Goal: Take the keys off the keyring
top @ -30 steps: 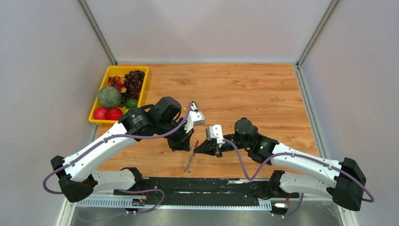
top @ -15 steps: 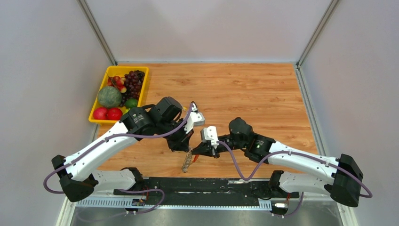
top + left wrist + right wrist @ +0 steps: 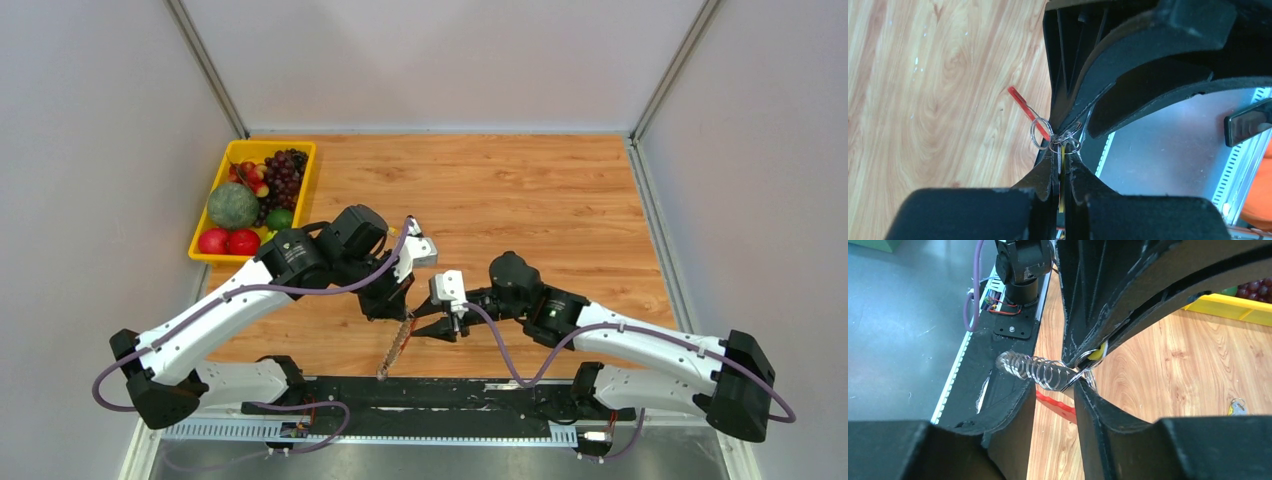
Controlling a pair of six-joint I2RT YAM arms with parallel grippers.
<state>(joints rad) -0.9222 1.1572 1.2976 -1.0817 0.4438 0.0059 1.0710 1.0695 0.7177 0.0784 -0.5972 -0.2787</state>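
A string of linked silver rings (image 3: 392,350) hangs between the two grippers above the table's near edge. In the right wrist view it shows as a coil (image 3: 1033,369). My left gripper (image 3: 400,303) is shut on a thin yellow tag (image 3: 1062,162) and a flat silver piece, with small rings (image 3: 1066,144) at its tips. A red strip (image 3: 1020,104) hangs from those rings and also shows in the right wrist view (image 3: 1058,408). My right gripper (image 3: 420,322) is open, its jaws on either side of the ring string's upper end (image 3: 1053,385). No fan of grey keys or red oval loop is visible.
A yellow tray (image 3: 270,145) of fruit stands at the back left. The black base rail (image 3: 450,390) runs just under the hanging rings. A small ringed key-like piece (image 3: 1235,407) lies on the wood beyond the grippers.
My right gripper has barely moved, but its jaws now stand apart. The lower end of the ring string has swung left and nearer. The left arm has barely moved.
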